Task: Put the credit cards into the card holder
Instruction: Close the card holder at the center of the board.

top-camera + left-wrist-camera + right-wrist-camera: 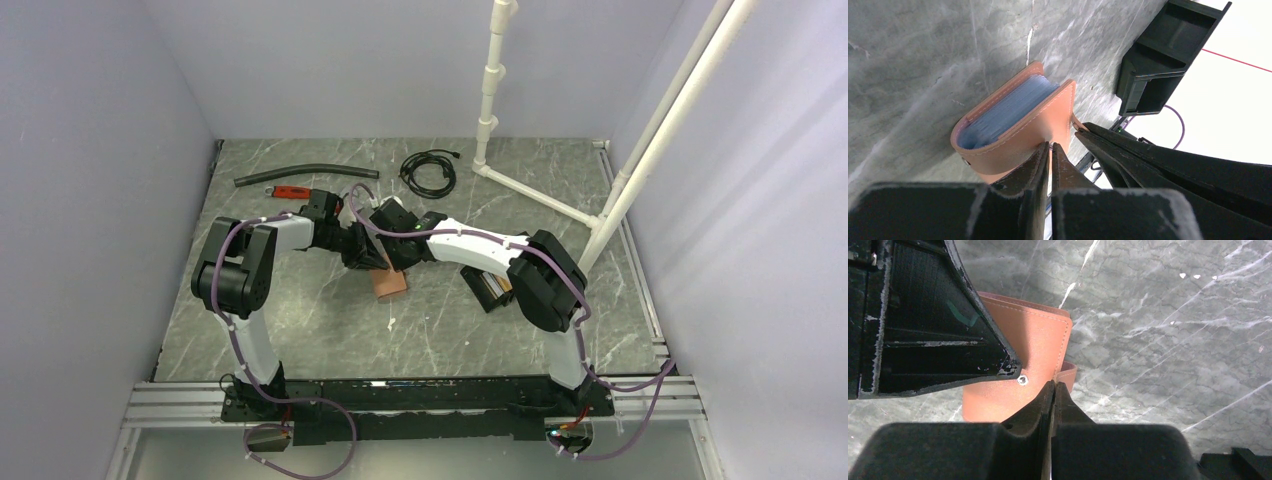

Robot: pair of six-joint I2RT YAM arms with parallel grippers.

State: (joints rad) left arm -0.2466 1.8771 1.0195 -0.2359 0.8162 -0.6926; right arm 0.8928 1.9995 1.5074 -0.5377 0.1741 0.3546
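Cards (1008, 107) are all in the black tray, and the tan wallet-style holder shows only a stack of bluish-white plastic sleeves between its two leather walls, so none has reached the holder (1168, 50) yet. The wallet sits on the desk (1173, 340) with its mouth gaping. My guess is that's the whole point of the two-arm setup: one side pins it down while the other pulls the flap away, so the stack can be reached. The left pincer (1050, 147) is clenched, tips right at the lower edge of the wallet's near wall, and looks to be nipping the leather there. The right pincer (1054, 386) is clenched too, its tips meeting at the little strap (1068, 371) poking out beside the snap, so I'd say it's got that tab. The sleeves lie just past the left tips, on the far side of that wall, and neither pincer touches them. The tray of cards waits off to the right, apart from the wallet, with the right arm over it in the top view.
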